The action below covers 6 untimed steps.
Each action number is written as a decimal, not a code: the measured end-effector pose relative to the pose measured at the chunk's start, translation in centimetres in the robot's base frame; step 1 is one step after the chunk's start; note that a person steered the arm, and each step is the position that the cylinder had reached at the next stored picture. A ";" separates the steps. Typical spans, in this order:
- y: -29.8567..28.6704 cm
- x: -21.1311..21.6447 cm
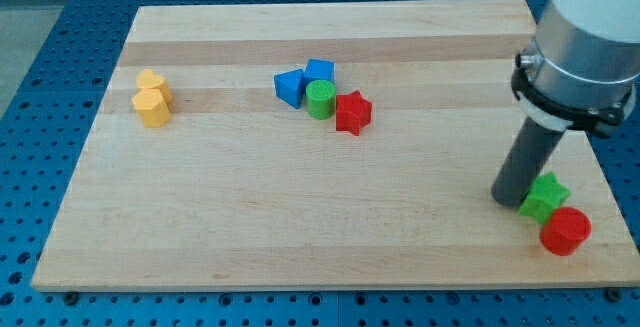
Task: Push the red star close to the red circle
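The red star [352, 112] lies near the middle of the wooden board [300, 217], touching a green cylinder [320, 99] on its left. The red circle [566, 231] sits at the board's lower right corner, touching a green star [544, 197] just above-left of it. My tip [507, 200] rests on the board right beside the green star's left side, far to the right of and below the red star.
A blue triangle block [290, 87] and a blue cube-like block [319, 70] sit against the green cylinder. Two yellow blocks [153, 98] lie together at the board's left. The arm's grey body [585, 37] hangs over the right edge.
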State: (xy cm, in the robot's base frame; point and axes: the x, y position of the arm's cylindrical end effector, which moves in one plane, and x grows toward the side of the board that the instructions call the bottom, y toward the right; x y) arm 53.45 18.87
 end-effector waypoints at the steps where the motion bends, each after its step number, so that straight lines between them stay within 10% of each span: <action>1: 1.4 -0.1; 6: -28.0 -6.5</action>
State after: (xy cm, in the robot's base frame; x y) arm 47.00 -9.08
